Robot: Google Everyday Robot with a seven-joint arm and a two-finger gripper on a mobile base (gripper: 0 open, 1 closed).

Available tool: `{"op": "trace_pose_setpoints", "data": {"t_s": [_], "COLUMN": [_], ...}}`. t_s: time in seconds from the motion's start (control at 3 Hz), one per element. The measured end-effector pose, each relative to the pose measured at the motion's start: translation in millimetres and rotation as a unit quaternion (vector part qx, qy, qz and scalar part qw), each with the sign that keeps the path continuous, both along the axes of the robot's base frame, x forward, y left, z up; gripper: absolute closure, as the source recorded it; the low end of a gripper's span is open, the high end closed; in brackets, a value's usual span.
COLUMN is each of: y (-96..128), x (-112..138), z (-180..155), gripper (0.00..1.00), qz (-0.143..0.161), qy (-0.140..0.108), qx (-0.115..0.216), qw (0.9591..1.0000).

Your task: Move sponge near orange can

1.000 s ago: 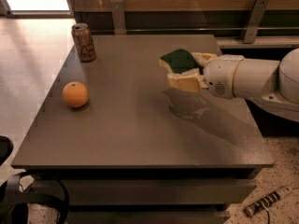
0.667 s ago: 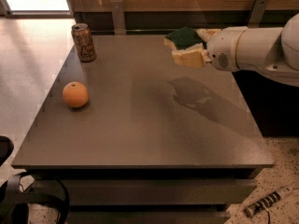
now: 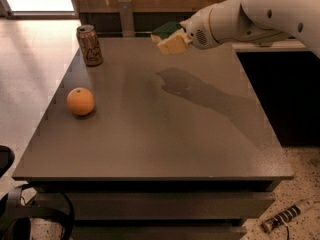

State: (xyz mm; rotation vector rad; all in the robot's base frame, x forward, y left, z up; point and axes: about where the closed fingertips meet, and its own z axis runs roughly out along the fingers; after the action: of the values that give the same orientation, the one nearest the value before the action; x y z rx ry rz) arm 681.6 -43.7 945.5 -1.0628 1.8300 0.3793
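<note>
The sponge (image 3: 169, 38), dark green on top with pale yellow foam below, is held in the air above the far middle of the grey table (image 3: 150, 149). My gripper (image 3: 176, 36) is shut on the sponge, at the end of the white arm reaching in from the upper right. The orange can (image 3: 89, 45), orange-brown with dark markings and a silver rim, stands upright at the table's far left corner, well to the left of the sponge.
A round orange fruit (image 3: 80, 101) lies on the left side of the table. A dark cabinet (image 3: 280, 94) stands right of the table. A cable and dark object (image 3: 30, 219) sit on the floor at the lower left.
My gripper has carried the sponge up and to the left, from above the table's right side to above its far middle, closer to the can.
</note>
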Motion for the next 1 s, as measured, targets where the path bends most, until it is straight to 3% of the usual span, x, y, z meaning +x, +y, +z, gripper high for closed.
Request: {"op": "trace_pose_setpoints", "data": {"t_s": [0.33, 0.67, 1.0], "y": [76.2, 123.6, 144.4], "x": [30.2, 40.7, 48.1], "z": [-30.3, -48.5, -62.5], "gripper": [1.0, 1.0, 1.0], "qz": [0.056, 0.092, 0.106], "qy": [0.039, 0.049, 0.046], "qx": [0.01, 0.031, 0.047], "qw": [0.9976, 0.9941, 0.9922]}}
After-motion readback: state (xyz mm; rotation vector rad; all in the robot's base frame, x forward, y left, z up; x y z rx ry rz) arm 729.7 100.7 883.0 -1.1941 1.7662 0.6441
